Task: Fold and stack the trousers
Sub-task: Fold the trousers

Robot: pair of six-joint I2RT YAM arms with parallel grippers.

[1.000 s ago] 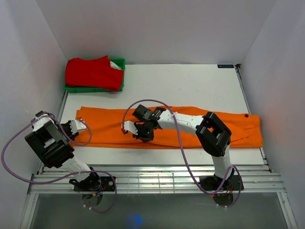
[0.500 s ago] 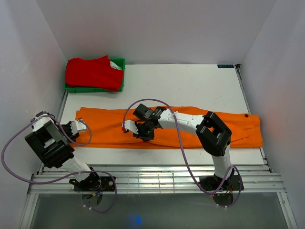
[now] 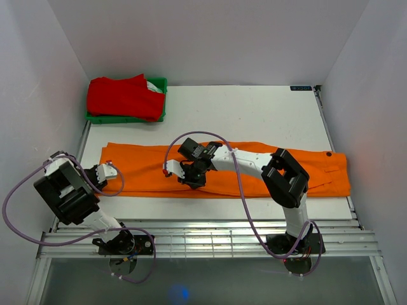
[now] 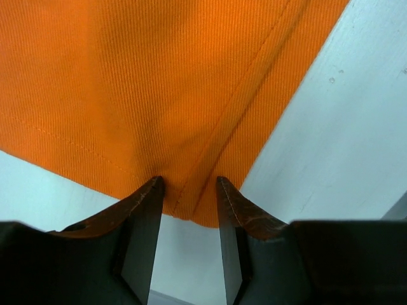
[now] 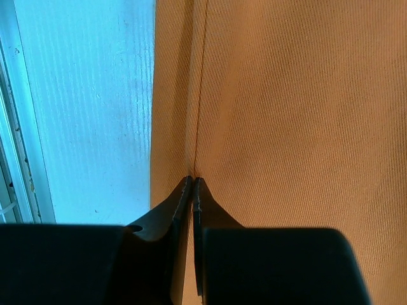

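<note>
The trousers (image 3: 327,171) lie flat across mid-frame. My left gripper (image 4: 189,184) stands half spread astride their lower-left hem corner; my right gripper (image 5: 193,181) is pressed together at the near edge, hold on cloth unconfirmed. If either lifts with one layer or none, the fold will skew.

Top camera high at rear, looking down; wrist cameras close over trousers (image 3: 140,168), shared with top view.
</note>
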